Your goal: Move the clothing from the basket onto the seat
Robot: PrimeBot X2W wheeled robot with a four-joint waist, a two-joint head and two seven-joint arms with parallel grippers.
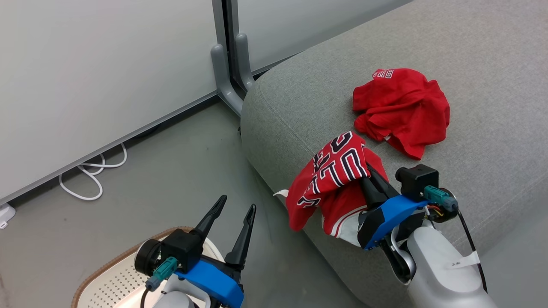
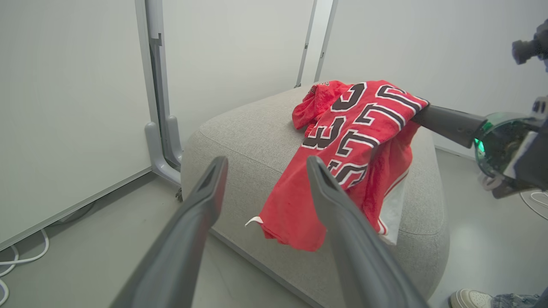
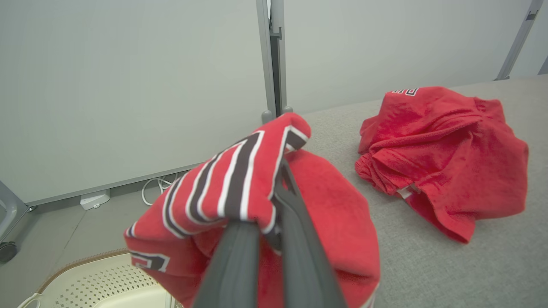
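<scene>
Pinching the jersey (image 1: 334,175) at the seat's (image 1: 492,64) edge, your right gripper (image 3: 278,192) faces the seat ahead, a red garment on it; your left gripper (image 1: 237,204) hangs spread.

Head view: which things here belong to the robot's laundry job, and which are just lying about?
Job: lettered jersey, pinched in the right fingers; crumpled red garment on the seat; basket.
Lying about: white cable on the floor; grey partition foot.
</scene>
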